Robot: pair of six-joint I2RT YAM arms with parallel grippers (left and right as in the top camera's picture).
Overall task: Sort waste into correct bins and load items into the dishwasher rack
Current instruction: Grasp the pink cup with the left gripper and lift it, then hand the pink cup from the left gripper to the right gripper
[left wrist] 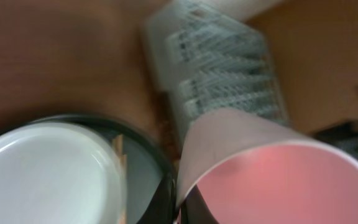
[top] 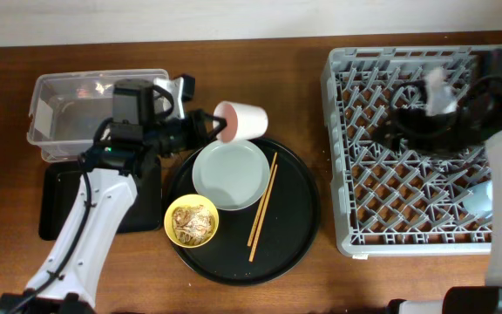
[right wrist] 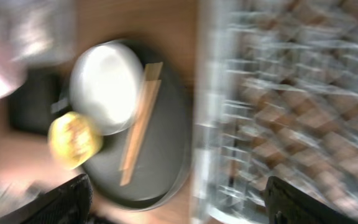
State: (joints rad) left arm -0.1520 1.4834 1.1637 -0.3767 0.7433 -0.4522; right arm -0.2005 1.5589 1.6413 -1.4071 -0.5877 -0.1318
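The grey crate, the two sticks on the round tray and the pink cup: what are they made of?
The crate looks like moulded grey plastic, matte, with a lattice floor and pegs. The sticks are probably bare wood or bamboo, pale tan and dull. The pink cup in the left gripper is likely smooth plastic, though glazed ceramic is possible.

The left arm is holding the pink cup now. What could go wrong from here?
1. The left gripper seems to pinch only the rim of the pink cup, which lies sideways; it may slip onto the plate.
2. The right arm is over the dishwasher rack, so the arms could collide there.
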